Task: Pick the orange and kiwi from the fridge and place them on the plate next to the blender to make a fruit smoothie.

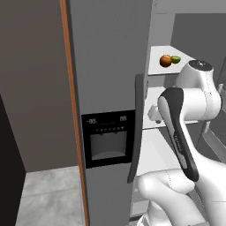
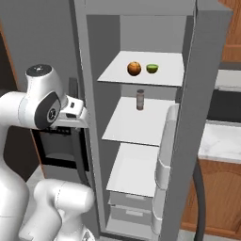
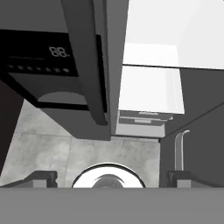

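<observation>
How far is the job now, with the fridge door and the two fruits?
Done: the fridge right door stands open. In hand: nothing; the gripper is open and empty, pointing down by the dispenser door's handle. Left: the orange and kiwi sit side by side on the top shelf, both to be picked and plated.

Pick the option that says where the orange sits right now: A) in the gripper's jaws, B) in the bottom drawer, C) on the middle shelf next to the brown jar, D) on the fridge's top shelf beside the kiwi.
D: the orange rests on the top shelf of the open fridge, just left of the kiwi; the brown jar stands alone one shelf lower.
</observation>
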Robot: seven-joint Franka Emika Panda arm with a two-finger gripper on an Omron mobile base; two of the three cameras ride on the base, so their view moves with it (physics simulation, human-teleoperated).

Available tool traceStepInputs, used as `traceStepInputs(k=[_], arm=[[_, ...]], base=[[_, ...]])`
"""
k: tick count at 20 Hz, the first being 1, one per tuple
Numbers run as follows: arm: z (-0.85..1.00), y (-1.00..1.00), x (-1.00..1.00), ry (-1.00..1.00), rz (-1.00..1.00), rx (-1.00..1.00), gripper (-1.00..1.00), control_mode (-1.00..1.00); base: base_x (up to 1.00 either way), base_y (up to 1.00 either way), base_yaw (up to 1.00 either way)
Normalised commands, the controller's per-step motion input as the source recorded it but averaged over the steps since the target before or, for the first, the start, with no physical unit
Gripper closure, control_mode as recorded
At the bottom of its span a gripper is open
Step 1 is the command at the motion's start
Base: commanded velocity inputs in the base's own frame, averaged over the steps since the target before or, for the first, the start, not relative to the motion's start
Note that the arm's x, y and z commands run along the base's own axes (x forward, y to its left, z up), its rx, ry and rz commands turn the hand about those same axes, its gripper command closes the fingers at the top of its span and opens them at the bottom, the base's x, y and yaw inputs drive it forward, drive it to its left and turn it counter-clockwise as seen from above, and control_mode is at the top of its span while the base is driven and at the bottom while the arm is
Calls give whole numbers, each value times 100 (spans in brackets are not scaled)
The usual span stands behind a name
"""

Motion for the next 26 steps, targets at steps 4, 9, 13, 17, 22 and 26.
traceStepInputs(k=[4,9,13,17,22,26], arm=[[0,0,0,0,0,0,-100,100],[0,0,0,0,0,0,-100,100],[0,0,0,0,0,0,-100,100],[0,0,0,0,0,0,-100,100],[1,-1,8,-6,0,0,-100,-100],[9,-16,3,-20,0,1,-100,-100]], base=[[0,-53,0],[0,-43,0],[2,-27,0],[11,-5,0],[9,0,0],[0,0,0]])
